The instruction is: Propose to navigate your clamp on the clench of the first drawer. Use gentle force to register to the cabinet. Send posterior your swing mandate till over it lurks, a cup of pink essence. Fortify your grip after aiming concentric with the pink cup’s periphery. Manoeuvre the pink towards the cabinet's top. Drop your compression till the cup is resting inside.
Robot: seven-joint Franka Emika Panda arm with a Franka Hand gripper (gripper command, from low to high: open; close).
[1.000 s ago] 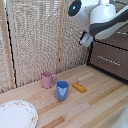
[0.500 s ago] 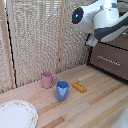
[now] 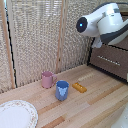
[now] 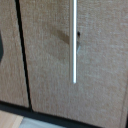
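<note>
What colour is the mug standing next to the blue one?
Pink: the pink cup, beside the blue cup, shows best in the exterior view.

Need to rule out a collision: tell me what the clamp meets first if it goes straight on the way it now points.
Probably the cabinet: its brown drawer front fills the wrist view, with a silver bar handle roughly central. The fingers aren't visible and depth is unclear, so contact point is uncertain.

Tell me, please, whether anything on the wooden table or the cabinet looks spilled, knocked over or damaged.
Nothing stands out. The pink cup and the blue cup both stand upright on the table, with no spill around them. A small orange block lies flat beside the blue cup. The cabinet shows no damage, and the plate looks intact.
</note>
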